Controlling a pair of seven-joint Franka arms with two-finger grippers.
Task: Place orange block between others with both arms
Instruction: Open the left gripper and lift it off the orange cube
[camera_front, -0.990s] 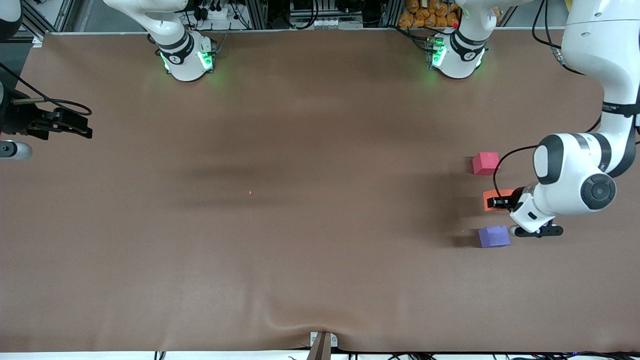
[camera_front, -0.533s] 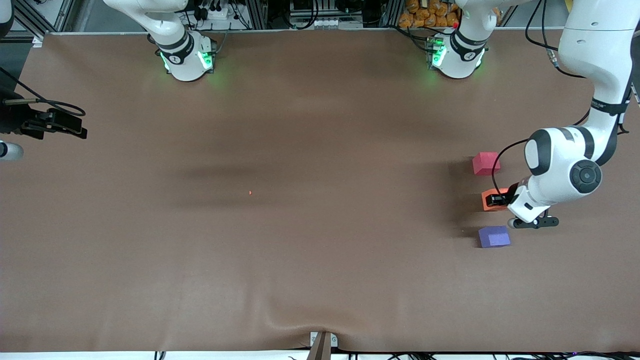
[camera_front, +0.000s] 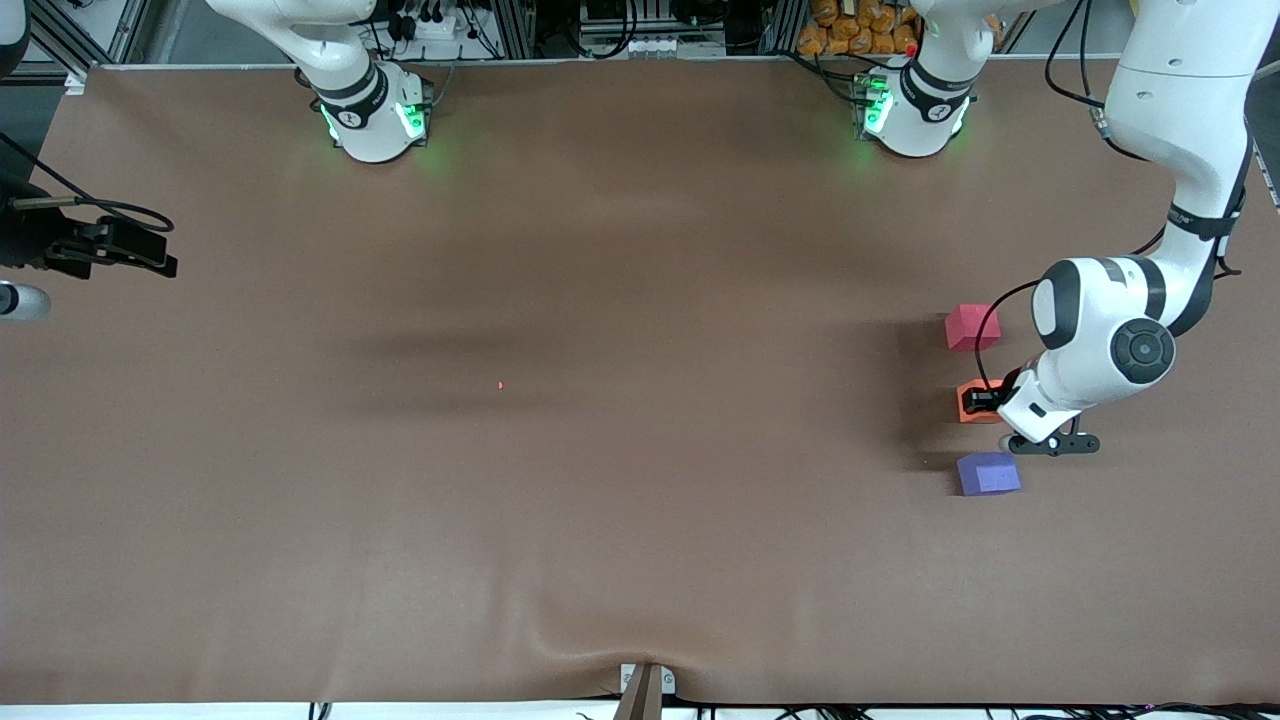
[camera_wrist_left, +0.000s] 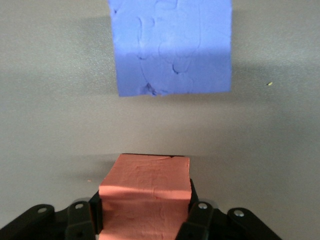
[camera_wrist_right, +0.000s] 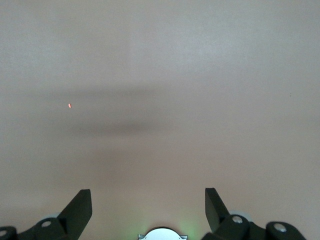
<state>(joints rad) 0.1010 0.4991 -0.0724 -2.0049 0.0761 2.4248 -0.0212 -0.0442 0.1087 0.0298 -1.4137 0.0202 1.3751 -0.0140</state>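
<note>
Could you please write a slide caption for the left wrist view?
Left gripper shut on the orange block, with the purple block ahead on the brown table.

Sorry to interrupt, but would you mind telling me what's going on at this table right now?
The left gripper is shut on the orange block, holding it in the gap between the red-pink cube and the purple cube, near the left arm's end of the table. The right gripper waits open at the right arm's end.

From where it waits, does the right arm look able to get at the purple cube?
Probably not soon: the right gripper waits open at the right arm's end of the table, while the purple cube lies at the left arm's end, beside the left gripper holding the orange block.
</note>
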